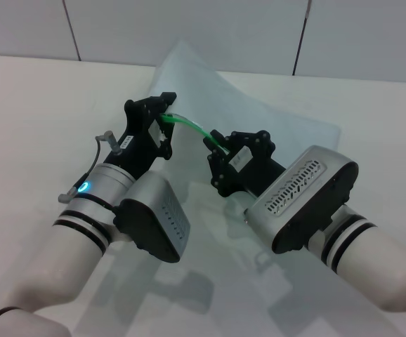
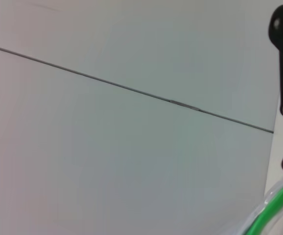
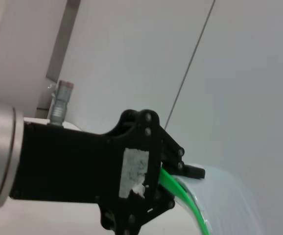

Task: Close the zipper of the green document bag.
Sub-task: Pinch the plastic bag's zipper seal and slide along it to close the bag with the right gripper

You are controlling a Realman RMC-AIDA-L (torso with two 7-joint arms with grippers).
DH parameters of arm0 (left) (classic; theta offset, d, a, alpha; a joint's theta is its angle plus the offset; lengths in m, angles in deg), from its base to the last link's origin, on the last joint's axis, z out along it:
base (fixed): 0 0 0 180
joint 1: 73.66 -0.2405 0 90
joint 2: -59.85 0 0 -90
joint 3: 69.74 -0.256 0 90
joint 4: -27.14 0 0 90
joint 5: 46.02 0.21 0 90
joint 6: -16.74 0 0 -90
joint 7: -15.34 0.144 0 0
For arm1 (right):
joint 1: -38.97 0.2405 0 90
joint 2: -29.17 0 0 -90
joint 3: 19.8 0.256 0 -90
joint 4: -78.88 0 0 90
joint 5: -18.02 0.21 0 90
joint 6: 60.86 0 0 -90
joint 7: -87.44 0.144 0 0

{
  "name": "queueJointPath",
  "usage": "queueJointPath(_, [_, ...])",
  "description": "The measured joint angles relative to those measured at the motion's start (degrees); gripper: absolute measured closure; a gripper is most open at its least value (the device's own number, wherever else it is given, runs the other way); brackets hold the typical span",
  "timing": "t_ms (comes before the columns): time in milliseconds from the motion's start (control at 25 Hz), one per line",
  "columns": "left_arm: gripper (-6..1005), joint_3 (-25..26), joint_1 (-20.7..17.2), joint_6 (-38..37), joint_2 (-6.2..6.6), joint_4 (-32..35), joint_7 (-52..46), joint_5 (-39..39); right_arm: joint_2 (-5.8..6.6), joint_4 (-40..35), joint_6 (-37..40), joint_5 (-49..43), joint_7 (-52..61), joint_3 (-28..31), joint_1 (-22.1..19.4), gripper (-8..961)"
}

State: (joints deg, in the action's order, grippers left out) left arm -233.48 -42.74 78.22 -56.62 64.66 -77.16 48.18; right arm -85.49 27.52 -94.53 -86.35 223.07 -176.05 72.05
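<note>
The left pincer (image 1: 166, 116) is closed on the zipper (image 1: 189, 126) at one end of the bright green strip, and the strip is seen passing between its black fingers in the right wrist view (image 3: 173, 183). The right pincer (image 1: 217, 146) is closed on the same strip a short way along, where the slider would be expected, though the slider itself cannot be made out. Between the two pincers the green edge is held up off the white table (image 1: 20, 105) in a shallow arc. The green document bag (image 1: 273, 126) is lifted at this edge and drapes away toward the far right part of the table, with its far corner raised near the back edge.

The closing pull is judged to be under way or about to begin. The strip could be tugged out of the left pincer if the pull is too strong. If slack is left in the arc, the slider may jam or the edge may buckle. Should the right pincer hold only the strip, nothing would be closed.
</note>
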Motion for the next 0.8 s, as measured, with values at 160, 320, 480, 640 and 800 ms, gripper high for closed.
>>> queueJointPath(160, [945,0.0,-0.1,0.0,0.05,0.0,-0.8,0.4,0.06,0.4,0.0,0.1,0.1,0.1,-0.2,872])
queueJointPath(320, [945,-0.1,-0.2,0.1,0.12,0.0,-1.3,1.0,0.05,0.6,0.0,0.2,0.1,0.1,-0.3,871])
queueJointPath(480, [945,-0.1,-0.5,0.1,0.2,0.0,-2.7,2.3,0.03,0.7,0.0,0.2,0.2,0.1,-0.8,871])
queueJointPath(640, [945,-0.1,-0.7,0.1,0.23,0.0,-3.2,2.8,0.03,1.0,-0.2,0.3,0.2,0.1,-1.0,871])
queueJointPath(800, [944,-0.1,-0.9,0.1,0.22,0.0,-3.4,3.2,-0.1,1.4,-0.4,0.3,0.2,0.1,-1.2,871])
